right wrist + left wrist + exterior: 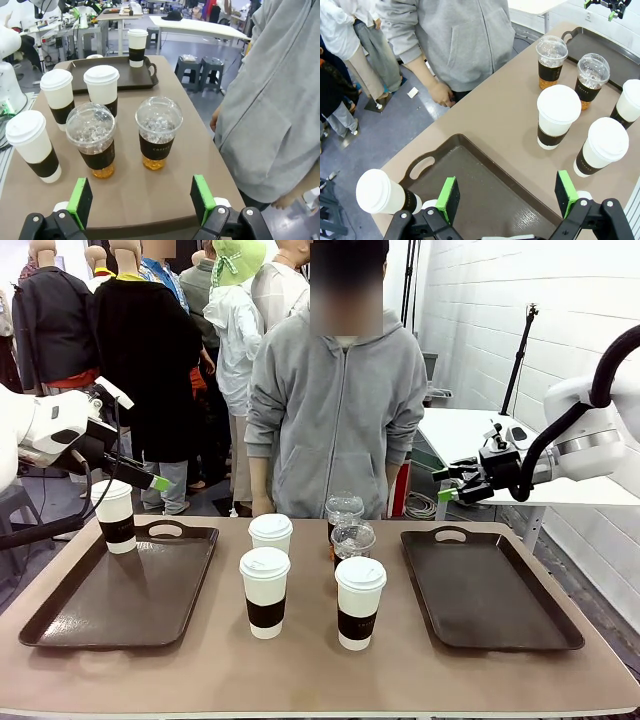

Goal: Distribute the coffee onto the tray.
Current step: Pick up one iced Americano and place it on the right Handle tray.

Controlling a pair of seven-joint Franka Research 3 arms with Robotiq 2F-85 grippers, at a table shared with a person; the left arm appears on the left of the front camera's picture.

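Tan table (200, 670), coffee cups (265, 590) all upright

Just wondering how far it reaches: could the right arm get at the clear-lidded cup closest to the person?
Probably yes. The right end effector hangs open, facing that clear-lidded cup, with nothing standing between them; only the second clear cup stands close beside it.
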